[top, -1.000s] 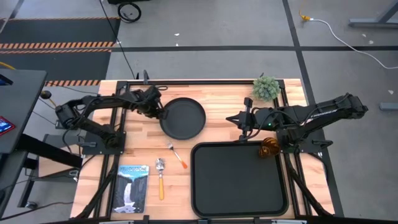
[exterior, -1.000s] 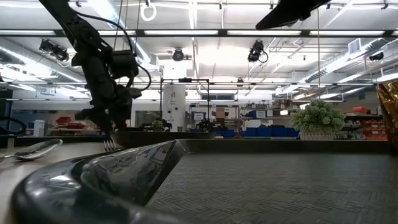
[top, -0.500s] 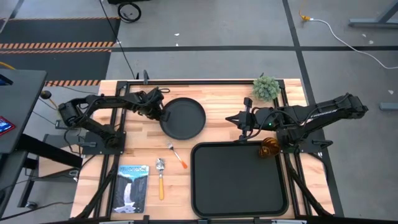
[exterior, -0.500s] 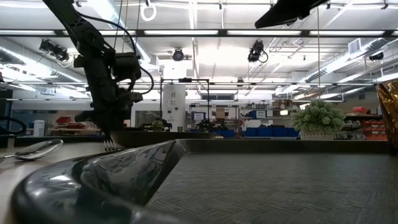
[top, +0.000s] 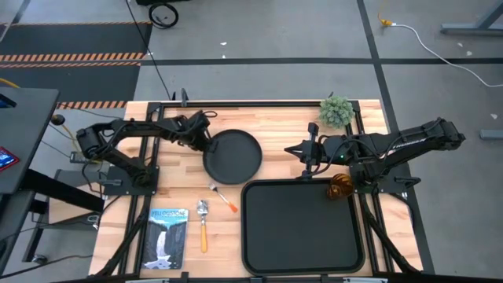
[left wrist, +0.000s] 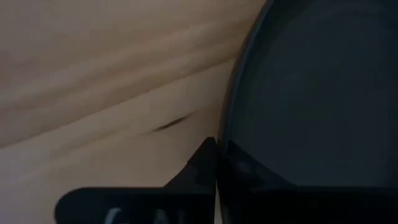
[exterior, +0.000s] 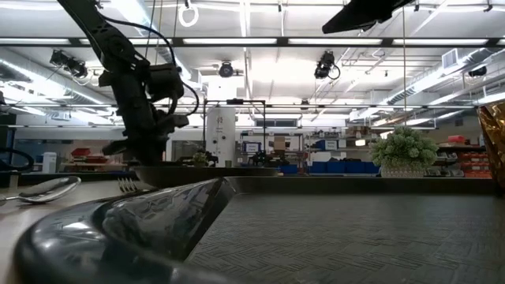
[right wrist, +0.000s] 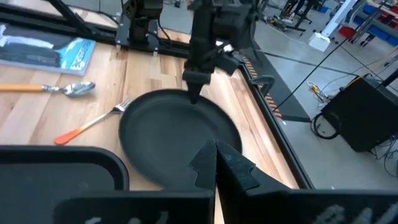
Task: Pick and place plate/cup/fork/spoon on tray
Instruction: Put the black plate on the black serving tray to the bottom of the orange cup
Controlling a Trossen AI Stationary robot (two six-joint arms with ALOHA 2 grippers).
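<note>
The round black plate point(top: 233, 155) lies at the table's far middle, and my left gripper point(top: 207, 145) is shut on its left rim. The big black tray point(top: 302, 228) fills the near right. An amber cup point(top: 341, 186) stands at the tray's far right corner. The orange-handled fork point(top: 225, 197) and the spoon point(top: 203, 224) lie on the wood left of the tray. My right gripper point(top: 292, 149) hovers shut, right of the plate and beyond the tray, touching nothing. My left gripper pinches the plate's left rim point(left wrist: 231, 112) between its two fingers, one on the inner side and one on the outer. The fingers point(right wrist: 194, 92) come down on it from above. The plate stays about level; whether it is clear of the wood I cannot tell.
A blue booklet point(top: 167, 237) lies at the near left, beside the spoon. A small green plant point(top: 335, 112) stands at the far right edge. Bare wood shows between the plate and the tray.
My left gripper has shut on the plate's left rim and moved a little toward the table's right edge. The plate has shifted slightly toward the right and near edges with it. My right arm has kept still.
</note>
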